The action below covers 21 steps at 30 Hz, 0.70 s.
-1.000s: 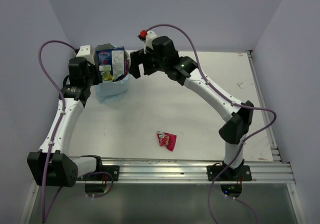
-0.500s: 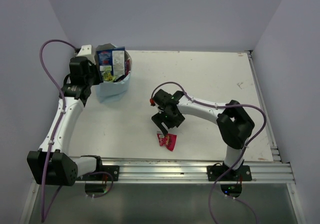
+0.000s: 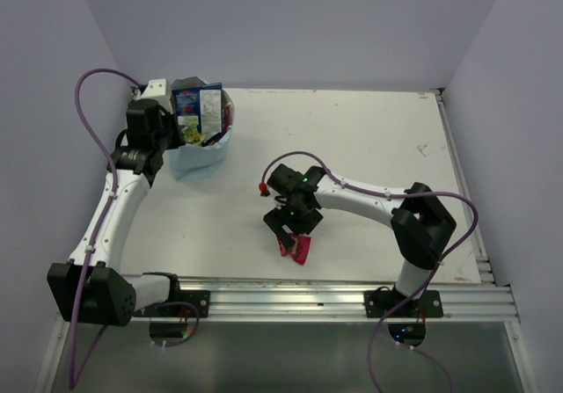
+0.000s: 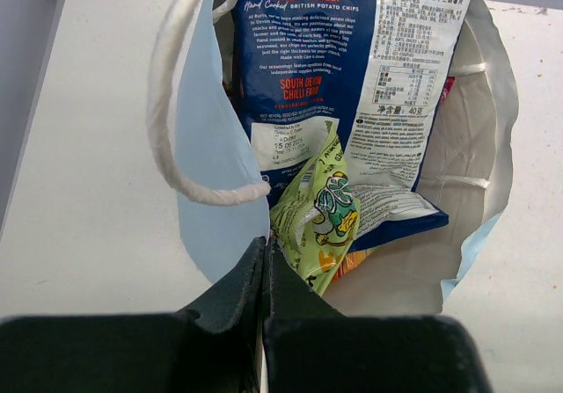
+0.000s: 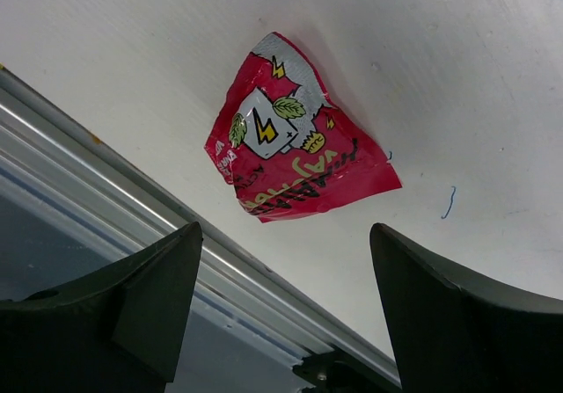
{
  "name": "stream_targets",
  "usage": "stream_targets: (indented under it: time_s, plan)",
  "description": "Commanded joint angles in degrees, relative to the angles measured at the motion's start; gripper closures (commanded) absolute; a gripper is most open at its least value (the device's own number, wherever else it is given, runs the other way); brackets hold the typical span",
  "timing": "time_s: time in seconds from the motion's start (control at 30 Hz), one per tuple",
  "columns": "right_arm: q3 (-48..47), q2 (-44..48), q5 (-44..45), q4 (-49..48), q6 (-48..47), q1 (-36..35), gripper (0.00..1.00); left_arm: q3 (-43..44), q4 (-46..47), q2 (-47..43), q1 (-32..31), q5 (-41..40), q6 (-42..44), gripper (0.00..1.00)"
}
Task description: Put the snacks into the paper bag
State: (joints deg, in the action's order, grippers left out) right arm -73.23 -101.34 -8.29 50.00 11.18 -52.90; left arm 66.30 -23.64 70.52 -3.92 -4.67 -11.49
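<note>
The paper bag (image 3: 199, 156) stands at the back left of the table, pale blue outside (image 4: 211, 147). Inside it are a blue-and-white packet (image 4: 352, 59) and a small green-yellow packet (image 4: 317, 213), with a bit of orange below them. My left gripper (image 4: 264, 243) is shut on the bag's near rim and sits against the bag's left side (image 3: 172, 140). A small red packet (image 5: 299, 164) lies flat on the table near the front edge (image 3: 300, 251). My right gripper (image 5: 281, 228) hangs open just above it (image 3: 290, 235), one finger on each side, not touching it.
A metal rail (image 3: 290, 292) runs along the table's front edge, close to the red packet, and shows in the right wrist view (image 5: 132, 173). The bag's white cord handle (image 4: 163, 103) loops over its left wall. Purple walls enclose the table.
My right arm has swung from beside the bag down to the red packet near the front edge, its jaws slightly narrower. The left gripper and bag have hardly moved.
</note>
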Motion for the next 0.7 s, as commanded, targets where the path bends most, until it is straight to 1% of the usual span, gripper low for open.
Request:
stream_targets:
  time_s: [0.0,0.2,0.37,0.43,0.47,0.5,0.57,0.6,0.63,0.67]
  plan:
    - [0.19,1.68,-3.22,0.90,-1.86,-0.18,0.19,0.67,0.96,-0.12,-0.73,1.15,-1.17,1.00]
    - [-1.38,-4.38,-6.38,-2.97,-2.13,-0.09,0.19,0.23,0.61,-0.56,-0.73,0.80,-0.91,1.00]
    - [-3.93,-10.62,-8.14,-3.15,-3.01,-0.18,0.20,0.32,0.52,-1.00,-0.82,-0.08,-0.47,1.00]
    - [-4.20,-11.86,-7.62,-3.15,-3.36,-0.18,0.25,0.32,0.61,-1.17,-0.73,-0.43,-0.38,1.00]
    - [-4.64,-11.78,-6.83,-3.24,-3.27,-0.18,0.31,0.32,0.52,-1.18,-0.73,-0.52,-0.29,1.00]
    - [-5.07,-11.51,-4.82,-2.63,-3.10,-0.09,0.52,0.32,0.52,-1.26,-0.73,-0.69,-0.29,1.00]
    - [-6.91,-10.81,-2.44,-1.31,-3.01,-0.18,0.77,0.32,0.52,-1.35,-0.74,-1.05,-0.03,1.00]
    - [-7.88,-9.85,-1.12,0.35,-2.92,-0.18,0.96,0.23,0.70,-1.35,-0.82,-1.05,-0.11,1.00]
    - [-9.02,-9.06,1.76,1.23,-2.83,-0.18,1.00,0.23,0.70,-1.35,-0.74,-1.05,-0.03,1.00]
    - [-12.34,-8.44,3.27,2.03,-2.57,-0.18,1.00,0.23,0.79,-1.35,-0.82,-1.05,-0.03,1.00]
